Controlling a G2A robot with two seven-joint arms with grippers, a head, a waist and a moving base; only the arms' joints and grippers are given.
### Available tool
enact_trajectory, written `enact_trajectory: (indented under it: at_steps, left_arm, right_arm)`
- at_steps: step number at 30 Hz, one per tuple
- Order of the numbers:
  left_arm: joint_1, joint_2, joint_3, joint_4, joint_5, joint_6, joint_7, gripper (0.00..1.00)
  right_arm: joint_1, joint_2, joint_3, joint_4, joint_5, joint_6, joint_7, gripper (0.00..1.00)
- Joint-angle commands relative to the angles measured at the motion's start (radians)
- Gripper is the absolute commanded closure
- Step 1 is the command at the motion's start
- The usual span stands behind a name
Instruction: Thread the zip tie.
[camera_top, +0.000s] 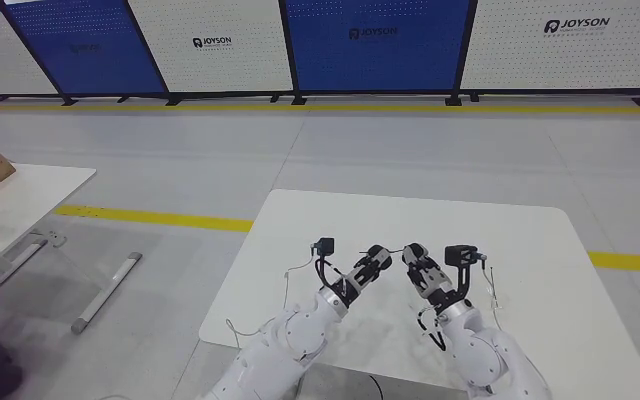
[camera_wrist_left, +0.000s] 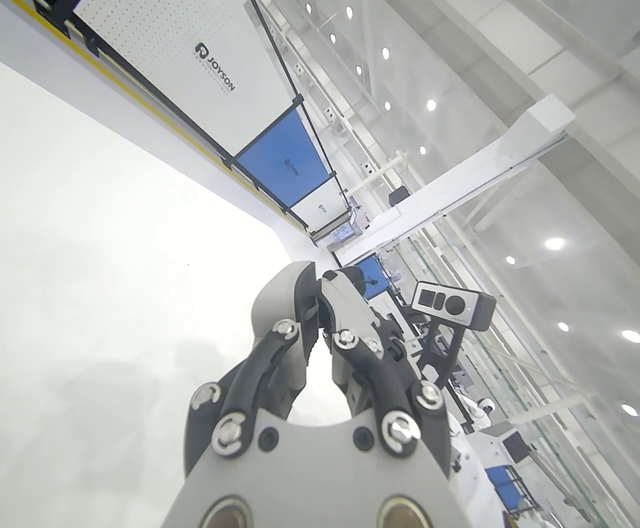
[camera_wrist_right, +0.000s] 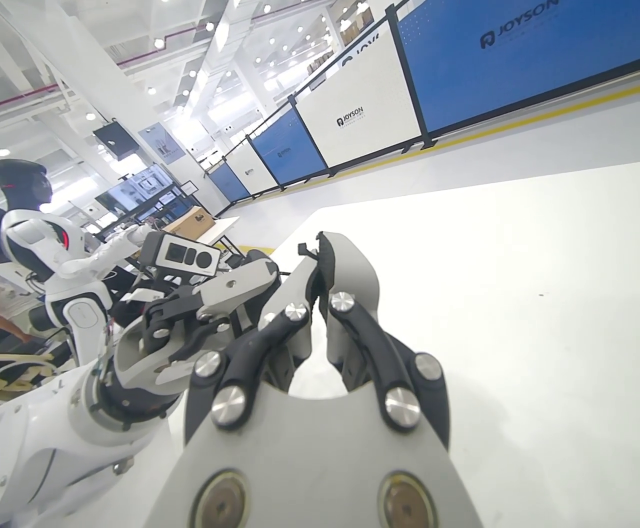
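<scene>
A thin black zip tie (camera_top: 394, 250) spans the short gap between my two grippers, above the middle of the white table (camera_top: 500, 230). My right gripper (camera_wrist_right: 317, 265) is shut on it, and the tie's small black head (camera_wrist_right: 303, 248) sticks out past the fingertips. Its strap (camera_wrist_right: 286, 273) runs across to my left gripper (camera_wrist_right: 272, 267), which faces the right one tip to tip. My left gripper (camera_wrist_left: 316, 292) is shut, with its pads pressed together on the strap's other end. From above, the left gripper (camera_top: 378, 256) and the right gripper (camera_top: 410, 254) nearly touch.
The right wrist's camera box (camera_wrist_left: 452, 305) sits to the right of the meeting point. A second white table (camera_top: 40, 190) stands apart at the far left. Blue and white panels (camera_top: 380, 40) line the back. The table's bare surface extends to the right and back.
</scene>
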Motion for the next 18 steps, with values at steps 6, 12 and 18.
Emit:
enact_trajectory:
  at_steps: [6, 12, 18]
  left_arm:
    - [0.0, -0.008, -0.013, 0.003, -0.09, 0.025, 0.038, 1.0]
    - [-0.002, -0.014, -0.026, -0.004, -0.235, 0.031, 0.003, 1.0]
    - [-0.001, -0.014, -0.027, -0.008, -0.275, 0.043, -0.034, 1.0]
  right_arm:
    - [-0.018, 0.005, 0.02, -0.002, 0.012, 0.007, 0.013, 0.0]
    - [-0.036, 0.012, 0.056, 0.025, -0.009, 0.057, 0.025, 0.0]
    - [-0.028, 0.013, 0.054, 0.036, -0.057, 0.104, 0.049, 0.0]
